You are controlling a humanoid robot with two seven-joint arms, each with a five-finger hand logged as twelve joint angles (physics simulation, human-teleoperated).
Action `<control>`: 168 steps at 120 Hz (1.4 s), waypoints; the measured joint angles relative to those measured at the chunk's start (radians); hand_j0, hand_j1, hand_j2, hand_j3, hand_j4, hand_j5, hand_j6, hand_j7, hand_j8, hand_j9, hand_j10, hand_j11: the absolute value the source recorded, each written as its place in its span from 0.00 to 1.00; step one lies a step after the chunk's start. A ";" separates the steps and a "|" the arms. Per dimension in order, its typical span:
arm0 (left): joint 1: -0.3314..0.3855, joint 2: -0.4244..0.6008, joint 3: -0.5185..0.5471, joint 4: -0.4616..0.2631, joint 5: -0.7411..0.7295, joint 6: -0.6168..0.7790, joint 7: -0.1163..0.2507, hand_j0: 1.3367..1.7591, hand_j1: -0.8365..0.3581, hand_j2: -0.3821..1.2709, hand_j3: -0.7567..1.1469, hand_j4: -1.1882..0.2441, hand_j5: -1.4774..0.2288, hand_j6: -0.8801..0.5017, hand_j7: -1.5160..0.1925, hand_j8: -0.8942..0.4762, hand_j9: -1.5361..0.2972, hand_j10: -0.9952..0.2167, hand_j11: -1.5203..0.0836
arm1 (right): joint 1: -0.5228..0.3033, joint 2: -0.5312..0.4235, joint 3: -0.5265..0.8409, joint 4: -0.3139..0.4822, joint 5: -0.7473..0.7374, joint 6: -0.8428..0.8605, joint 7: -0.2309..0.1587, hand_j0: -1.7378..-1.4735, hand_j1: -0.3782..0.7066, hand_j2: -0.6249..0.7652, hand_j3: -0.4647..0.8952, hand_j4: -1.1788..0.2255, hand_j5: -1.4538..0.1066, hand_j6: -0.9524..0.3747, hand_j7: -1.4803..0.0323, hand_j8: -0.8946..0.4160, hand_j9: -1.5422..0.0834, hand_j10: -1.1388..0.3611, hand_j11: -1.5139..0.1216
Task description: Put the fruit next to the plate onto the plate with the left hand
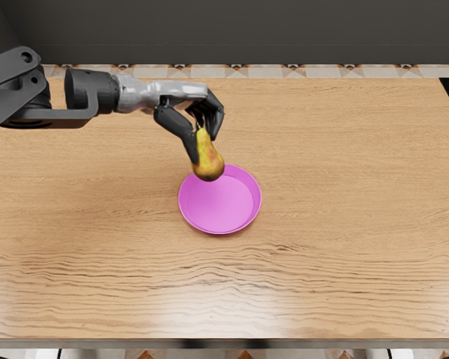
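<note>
A yellow-brown pear (207,160) hangs in my left hand (195,127), whose dark fingers are curled around its upper part. The pear's lower end overlaps the far-left rim of the pink plate (236,217), which lies flat on the wooden table near the middle. I cannot tell whether the pear touches the plate or hangs just above it. My left arm reaches in from the picture's left edge across the back of the table. The right arm does not show.
The wooden table (344,149) spreads wide on all sides of the plate. A dark wall and a patterned strip run along its far edge. The table's front edge lies near the bottom of the picture.
</note>
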 joint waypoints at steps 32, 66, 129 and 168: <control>-0.013 -0.049 0.020 0.035 0.001 0.003 0.000 0.76 0.33 0.70 0.40 0.26 0.22 0.17 0.25 0.16 0.25 0.15 0.27 | 0.000 0.000 0.000 0.000 0.000 0.000 0.000 0.30 0.06 0.44 0.34 0.82 0.90 0.69 0.95 0.66 0.92 0.74 0.90; 0.009 -0.088 0.030 0.038 -0.156 0.168 0.032 0.76 0.67 0.42 0.40 0.57 0.58 0.41 0.60 0.41 0.57 0.51 0.64 | 0.000 0.000 0.000 0.000 0.000 0.000 0.000 0.30 0.06 0.44 0.34 0.82 0.90 0.69 0.95 0.66 0.92 0.74 0.90; 0.088 0.125 0.024 -0.196 -0.593 0.115 0.169 0.76 0.96 0.25 0.40 0.80 0.84 0.61 0.86 0.62 0.81 0.79 0.92 | -0.001 0.000 0.000 0.007 0.001 0.000 -0.002 0.30 0.06 0.44 0.34 0.82 0.90 0.69 0.95 0.66 0.92 0.74 0.90; 0.193 0.465 0.031 -0.381 -1.003 -0.023 0.376 0.76 0.99 0.24 0.40 0.82 0.86 0.63 0.88 0.65 0.83 0.81 0.94 | 0.000 0.000 0.000 0.012 0.002 0.001 -0.004 0.30 0.06 0.44 0.34 0.82 0.90 0.69 0.95 0.66 0.92 0.74 0.90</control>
